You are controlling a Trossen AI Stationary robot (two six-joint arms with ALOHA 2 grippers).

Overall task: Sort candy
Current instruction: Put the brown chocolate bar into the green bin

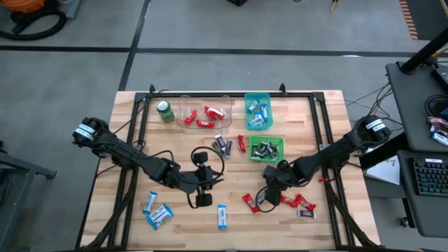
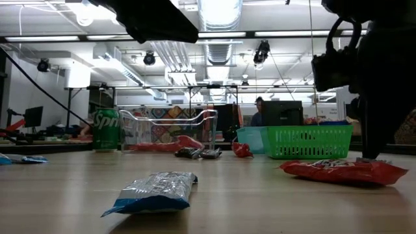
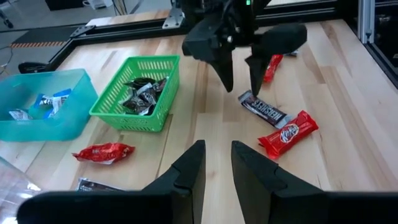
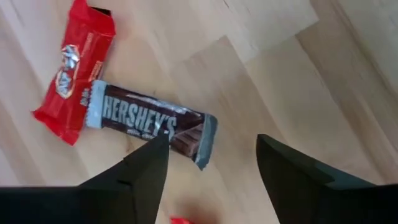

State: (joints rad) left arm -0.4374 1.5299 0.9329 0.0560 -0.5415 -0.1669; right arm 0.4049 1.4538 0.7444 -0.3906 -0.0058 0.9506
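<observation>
Wooden boards of the table (image 1: 329,122) carry loose candy along the near edge: light blue-and-white bars (image 1: 158,213) toward the near-left corner, one more blue bar (image 1: 222,216) near the middle, and red bars (image 1: 302,204) toward the near-right part.

Just above those red ones hangs the right gripper (image 4: 211,165), fingers wide apart and holding nothing. Directly under it lies a dark brown bar (image 4: 151,123) with silver ends, touching a red bar (image 4: 74,68) at one end. The step in hand looks like picking that brown bar for the green basket (image 1: 281,141). My judgement: the next move calls for shifting slightly so both fingers straddle the bar's width, then lowering and closing, without catching the red wrapper beside it.

The left gripper (image 3: 217,171) sits near the middle of the table, slightly left, fingers close together with a narrow gap and nothing visible between them; it seems to wait.

Farther back, dark bars (image 1: 222,145) and a red bar (image 1: 241,143) lie loose at mid-table. Beyond them the green basket holds dark bars, the teal bin (image 1: 257,100) near the far edge holds blue-and-white ones, and the clear tray (image 1: 183,105) holds red ones. A green can (image 1: 165,111) stands beside that tray, toward the far-left corner. Sorting appears partly done, with many bars outside.
</observation>
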